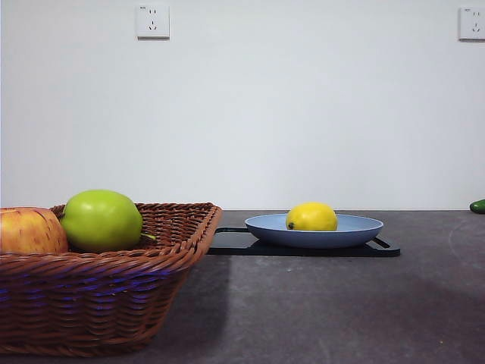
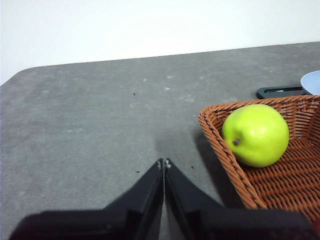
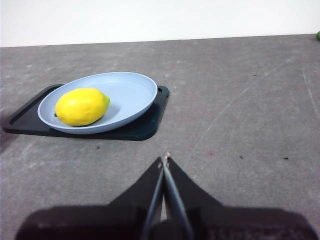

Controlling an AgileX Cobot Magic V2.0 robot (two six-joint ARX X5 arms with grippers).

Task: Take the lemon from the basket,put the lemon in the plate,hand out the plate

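Basket (image 1: 98, 296): nearest in the front view, low on the table (image 1: 318, 311); its braided rim fills the corner closest to the camera.
Fruit in basket: a green apple (image 1: 101, 221) sits against the rim, a red-yellow apple (image 1: 29, 230) touches it on the outer side. My left wrist view shows only the green apple (image 2: 255, 135).
My left gripper (image 2: 164, 162): jaws pressed together, gripping nothing, over bare table just beside the basket's (image 2: 235, 165) corner, apart from the wicker.
My right gripper (image 3: 164, 160): jaws likewise closed tip to tip and empty, above bare table, near the tray's (image 3: 145, 125) edge but not touching it.
Lemon (image 3: 82, 106): lies on its side in the plate (image 3: 130, 92), off-centre, ahead of my right gripper and to one side, with a strip of table and the tray's rim between us. From the front the lemon (image 1: 311, 217) rises above the plate's (image 1: 356, 227) rim.
Plate: rests on the black tray (image 1: 379, 248), beyond the basket, the tray's end close to the basket's far corner.
Far edge: a small green thing (image 1: 477, 205) at the picture's side, too cut off to name.
Wall: two white sockets (image 1: 152, 20) high up.
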